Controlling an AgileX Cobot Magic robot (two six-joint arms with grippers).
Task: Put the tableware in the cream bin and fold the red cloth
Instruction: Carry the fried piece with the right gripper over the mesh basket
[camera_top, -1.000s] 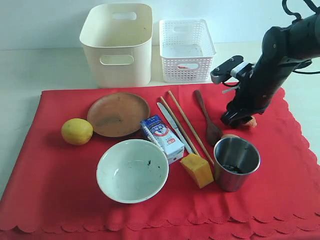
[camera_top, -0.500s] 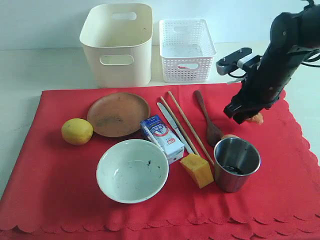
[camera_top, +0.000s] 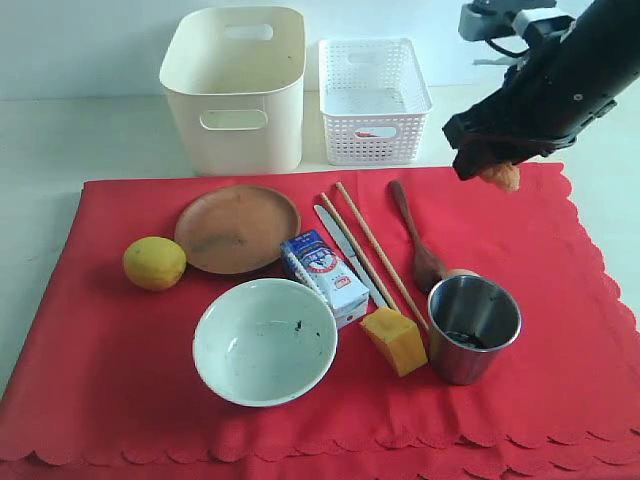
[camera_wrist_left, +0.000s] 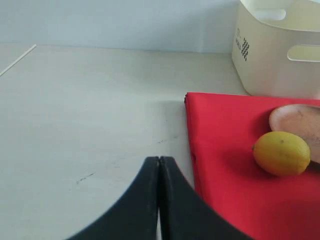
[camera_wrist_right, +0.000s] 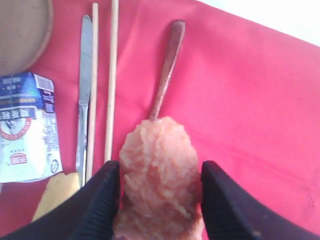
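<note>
While poised over far edge of cloth (camera_top: 120, 380), clamps pink lump (camera_top: 501, 177) in right claw (camera_top: 482, 160); holds left claw (camera_wrist_left: 159, 170) closed above table (camera_wrist_left: 90, 110), with plate (camera_top: 237, 228), bowl (camera_top: 265, 342), cup (camera_top: 474, 327), knife (camera_top: 345, 253), spoon (camera_top: 415, 235), chopsticks (camera_top: 372, 250) on cloth before bin (camera_top: 235, 90).

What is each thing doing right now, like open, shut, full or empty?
cream bin, upright, nothing visible inside.
bowl, upright, nearly empty.
steel cup, upright, dark bits inside.
milk carton, lying down.
red cloth, spread flat, unfolded.
left end effector, shut, empty.
right end effector, above the cloth, shut on pinkish food lump.
</note>
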